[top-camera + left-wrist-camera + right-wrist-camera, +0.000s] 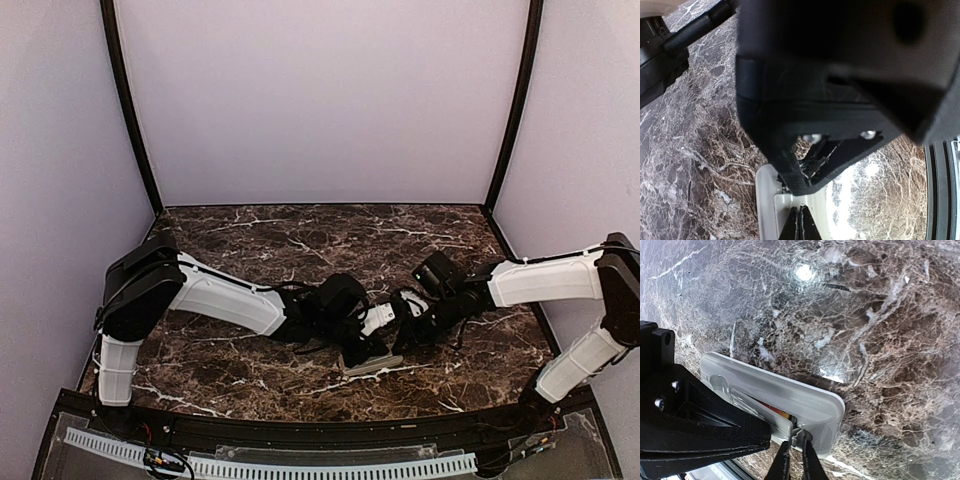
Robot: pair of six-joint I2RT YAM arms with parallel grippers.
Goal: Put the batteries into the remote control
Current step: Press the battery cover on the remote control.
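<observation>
Remote control (815, 402) on table (880, 315); left end effector (800, 225) closed; right end effector (797, 445) at its edge, grip unclear.

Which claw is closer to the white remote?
Practically a tie. The left claw, shut, sits over the remote control around its middle; the right claw touches its end edge.

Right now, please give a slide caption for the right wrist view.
Right gripper at the open battery bay of the remote control, one reddish battery inside, on marble table.

Bright overhead glare, blurred dark foreground
</observation>
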